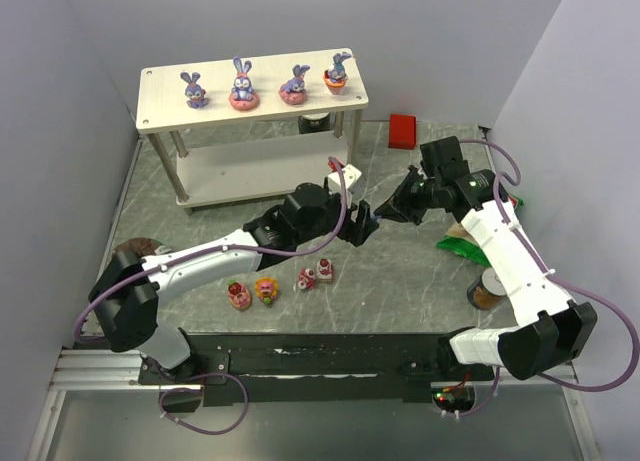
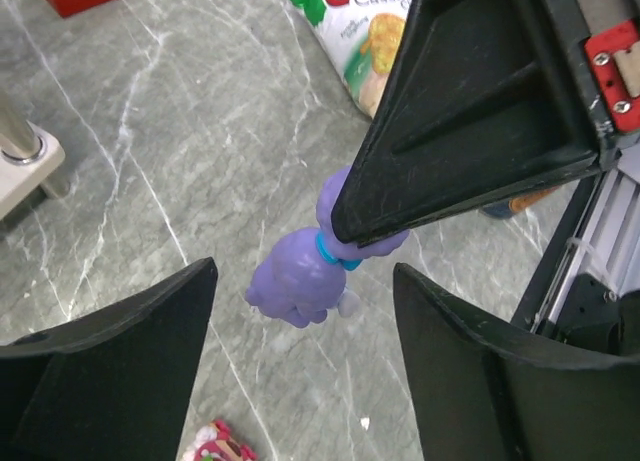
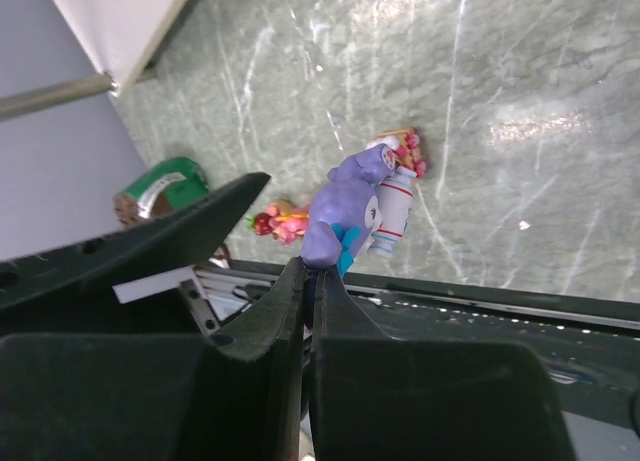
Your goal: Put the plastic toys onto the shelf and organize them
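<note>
A purple bunny hangs over the table, its ears pinched in the right claw, which reaches in from 2 o'clock. The left claw gapes, its fingers at 7 and 5 o'clock, not touching the bunny. A snack bag lies at 12 o'clock.

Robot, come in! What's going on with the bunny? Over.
Right gripper shut on purple bunny, midair. Left gripper open either side of it, not touching. Four bunnies on shelf; nothing blocking seen.

At centre table, the right gripper with its bunny fills the gap between the fingers of your left gripper, so nothing else passes there. The shelf stands at 11 o'clock, four bunnies crowding its top board, the lower board open. Sweets lie at 7, a snack bag at 4, a red block at 1.
</note>
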Robot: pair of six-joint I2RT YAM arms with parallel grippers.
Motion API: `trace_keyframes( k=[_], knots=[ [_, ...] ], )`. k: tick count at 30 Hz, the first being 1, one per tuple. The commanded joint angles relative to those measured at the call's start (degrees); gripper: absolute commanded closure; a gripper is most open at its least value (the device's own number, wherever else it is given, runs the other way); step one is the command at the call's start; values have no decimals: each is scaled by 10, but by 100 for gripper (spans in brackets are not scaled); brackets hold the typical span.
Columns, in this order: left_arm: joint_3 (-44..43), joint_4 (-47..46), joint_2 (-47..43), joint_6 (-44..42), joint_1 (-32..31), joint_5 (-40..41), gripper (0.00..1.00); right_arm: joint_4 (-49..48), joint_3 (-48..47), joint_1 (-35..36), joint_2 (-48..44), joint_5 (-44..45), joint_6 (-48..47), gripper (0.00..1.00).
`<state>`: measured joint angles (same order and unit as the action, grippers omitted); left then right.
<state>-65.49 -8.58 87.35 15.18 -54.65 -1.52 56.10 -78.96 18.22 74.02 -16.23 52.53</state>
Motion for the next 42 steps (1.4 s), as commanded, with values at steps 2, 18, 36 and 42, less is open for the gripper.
trace_keyframes(
  k=[2, 18, 36, 42],
  knots=[
    [-24, -38, 12, 1, -10, 35, 34, -28, -36, -12, -21, -22, 25, 100],
    [-50, -42, 52, -23, -13, 40, 70, -49, -29, -33, -19, -77, 32, 100],
    [-124, 81, 20, -62, 74, -88, 99, -103, -39, -72, -54, -51, -9, 18],
    [-186, 215, -29, -111, 191, -210, 99, -95, -49, -108, -46, -43, -31, 15]
  ],
)
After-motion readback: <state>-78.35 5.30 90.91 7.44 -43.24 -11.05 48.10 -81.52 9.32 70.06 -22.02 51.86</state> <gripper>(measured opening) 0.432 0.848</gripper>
